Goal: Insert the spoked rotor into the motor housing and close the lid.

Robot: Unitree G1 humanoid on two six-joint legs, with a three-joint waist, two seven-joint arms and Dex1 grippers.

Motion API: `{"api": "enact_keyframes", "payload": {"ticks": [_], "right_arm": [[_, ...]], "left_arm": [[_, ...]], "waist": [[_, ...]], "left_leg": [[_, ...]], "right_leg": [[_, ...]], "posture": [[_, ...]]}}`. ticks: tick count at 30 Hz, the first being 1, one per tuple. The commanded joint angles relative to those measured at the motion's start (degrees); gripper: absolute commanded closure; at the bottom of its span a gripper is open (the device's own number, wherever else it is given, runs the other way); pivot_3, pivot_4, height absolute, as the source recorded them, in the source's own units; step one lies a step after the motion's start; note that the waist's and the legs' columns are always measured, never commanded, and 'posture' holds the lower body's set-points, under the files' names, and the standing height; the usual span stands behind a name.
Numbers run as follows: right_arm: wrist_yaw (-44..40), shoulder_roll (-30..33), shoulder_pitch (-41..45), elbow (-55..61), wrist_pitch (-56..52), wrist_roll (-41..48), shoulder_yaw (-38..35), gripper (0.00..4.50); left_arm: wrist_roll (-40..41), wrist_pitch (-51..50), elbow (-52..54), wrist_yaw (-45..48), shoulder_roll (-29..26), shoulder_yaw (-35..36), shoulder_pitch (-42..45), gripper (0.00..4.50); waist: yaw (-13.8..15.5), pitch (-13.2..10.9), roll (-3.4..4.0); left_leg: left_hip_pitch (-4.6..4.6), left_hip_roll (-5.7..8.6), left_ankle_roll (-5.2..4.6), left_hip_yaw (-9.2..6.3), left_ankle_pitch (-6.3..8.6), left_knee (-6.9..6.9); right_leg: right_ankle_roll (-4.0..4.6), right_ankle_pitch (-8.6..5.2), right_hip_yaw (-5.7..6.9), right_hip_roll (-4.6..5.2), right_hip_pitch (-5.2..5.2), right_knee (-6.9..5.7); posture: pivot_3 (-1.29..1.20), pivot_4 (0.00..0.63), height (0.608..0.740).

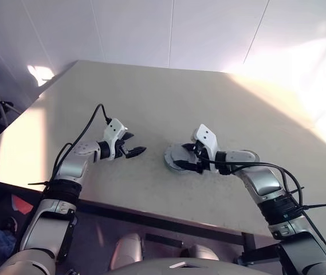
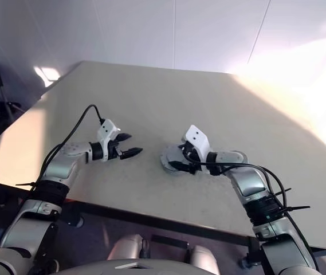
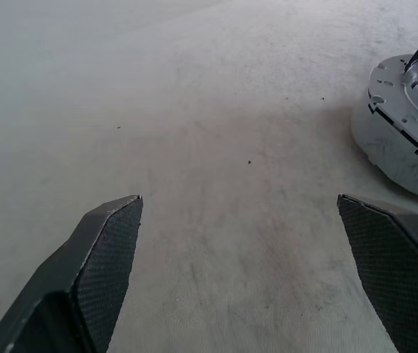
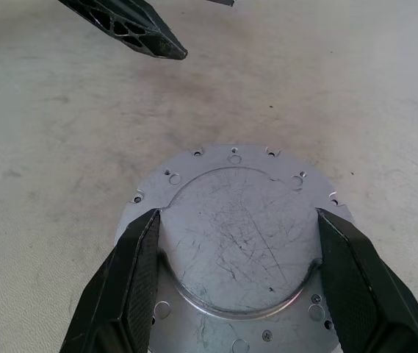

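Your right claw [image 4: 234, 283] stands over a grey metal disc [image 4: 234, 243] that lies flat on the desk [image 1: 151, 103]. Its two fingers [image 4: 124, 287] straddle the raised round centre of that disc, one to each side, and look to be touching or nearly touching its shoulder. Whether they press on it cannot be settled, and the disc rests on the desk, not lifted. Call the right claw part-spread about the disc's centre, nothing carried.

The disc shows a scratched flat top and small holes round its rim. Judged by that, it is the lid or a closed housing assembly — which of the two cannot be told. No copper windings and no spoked rotor can be made out.

Your left claw [image 1: 133, 150] hangs just beside the disc, on the robot's left of it, fingers spread wide and empty, tips aimed toward the disc's edge. From the left wrist, the disc [image 3: 407, 125] lies ahead and off to one side, apart from the fingers.

The relation that governs the next move: the disc is directly beneath the right claw, so the right arm is the nearer — the left would have to cross the gap. The disc is round and flat, so it has no long axis to align to.
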State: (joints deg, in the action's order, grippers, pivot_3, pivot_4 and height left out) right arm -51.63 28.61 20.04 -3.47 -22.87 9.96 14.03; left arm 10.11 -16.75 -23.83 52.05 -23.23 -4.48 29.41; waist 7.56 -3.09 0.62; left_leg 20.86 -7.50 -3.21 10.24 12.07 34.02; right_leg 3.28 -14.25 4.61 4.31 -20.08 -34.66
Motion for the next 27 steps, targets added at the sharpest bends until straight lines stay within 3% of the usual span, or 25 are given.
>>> {"api": "enact_keyframes", "payload": {"ticks": [1, 17, 23, 27], "right_arm": [[-0.8, 3.6, -4.1, -4.5, -2.7, -3.2, 2.0, 1.4], [0.8, 4.4, -4.3, -8.0, -4.3, -5.7, 3.5, 1.4], [0.1, 4.3, -4.2, -5.4, -4.0, -3.0, 2.1, 1.4], [-1.0, 4.1, -4.0, -0.3, -4.8, 0.2, 0.2, 1.4]], "left_arm": [[0.3, 0.8, 0.8, -0.2, -0.1, 0.5, 0.9, 0.0], [0.4, 0.6, 1.3, -0.4, 0.0, 0.6, 0.6, 0.0], [0.3, 0.8, 0.9, -0.4, 0.0, 0.6, 0.7, 0.0], [0.3, 0.9, 0.7, -0.3, 0.0, 0.7, 0.8, 0.0]], "waist": [[0.1, 0.0, 0.0], [0.3, 0.1, -0.03], [0.3, 0.0, 0.01], [0.3, 0.0, -0.01]], "left_leg": [[0.0, 0.01, -0.02, 0.0, 0.01, 0.0], [-0.06, 0.15, -0.21, 0.0, 0.14, 0.0], [-0.65, 0.18, -0.2, -0.01, 0.15, -0.09], [-0.98, 0.25, -0.05, 0.07, 0.06, -0.89]], "right_leg": [[-0.01, 0.0, 0.0, 0.01, 0.02, 0.01], [-0.13, -0.08, -0.02, 0.13, 0.16, 0.11], [-0.58, -0.35, -0.08, 0.13, 0.57, 0.24], [-0.64, -0.38, -0.09, 0.12, 0.96, 1.11]], "posture": [[0.0, 0.0, 0.74], [0.0, 0.0, 0.74], [0.0, 0.0, 0.74], [0.0, 0.0, 0.74]]}}
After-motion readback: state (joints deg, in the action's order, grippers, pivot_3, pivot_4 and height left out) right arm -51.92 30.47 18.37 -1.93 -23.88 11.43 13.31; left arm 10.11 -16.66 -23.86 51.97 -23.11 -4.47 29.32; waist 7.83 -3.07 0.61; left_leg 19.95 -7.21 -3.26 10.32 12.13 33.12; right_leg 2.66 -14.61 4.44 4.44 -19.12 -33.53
